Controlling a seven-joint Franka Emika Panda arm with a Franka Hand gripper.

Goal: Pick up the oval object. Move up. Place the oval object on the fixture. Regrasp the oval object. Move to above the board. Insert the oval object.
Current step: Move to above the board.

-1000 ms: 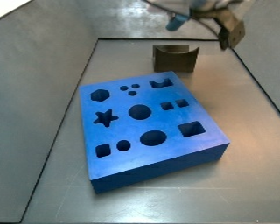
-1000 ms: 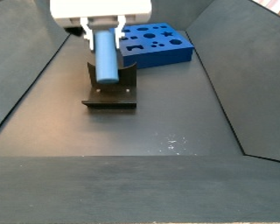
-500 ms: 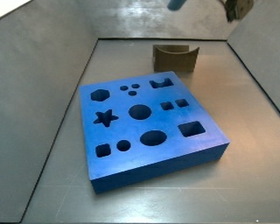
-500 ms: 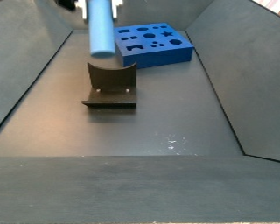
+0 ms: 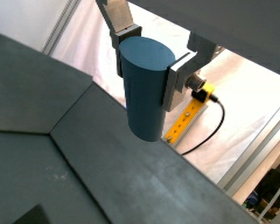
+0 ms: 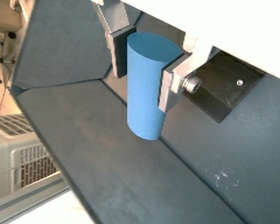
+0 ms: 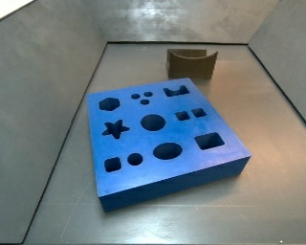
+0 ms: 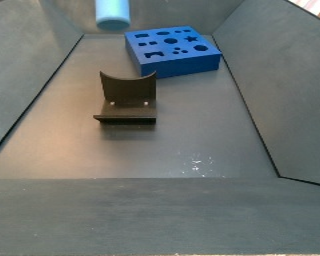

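Now the hand is rising well clear of the surface, carrying the oval object with it. A second ago the hand and the blue peg were low over the fixture; half a second ago only the peg and a scrap of the hand showed at the top of the side views; at this moment a side view is showing just the lower end of the oval object at the upper edge, high above the fixture and apart from it, and the hand itself is out of both side views.

In both wrist views the flat silver fingers are pressing on the upper part of the oval object, one on either side, with the long body hanging free below them. So the hand is closed on the peg, not empty.

The fixture is standing bare, its curved notch unoccupied, and the blue board is lying near it with all its cut-outs open, the oval hole among them.

Judging from this, the climb away from the fixture is under way with the peg gripped by one end, which looks like the grip wanted for insertion. What seems to be remaining is the travel to above the board and the push into the oval hole.
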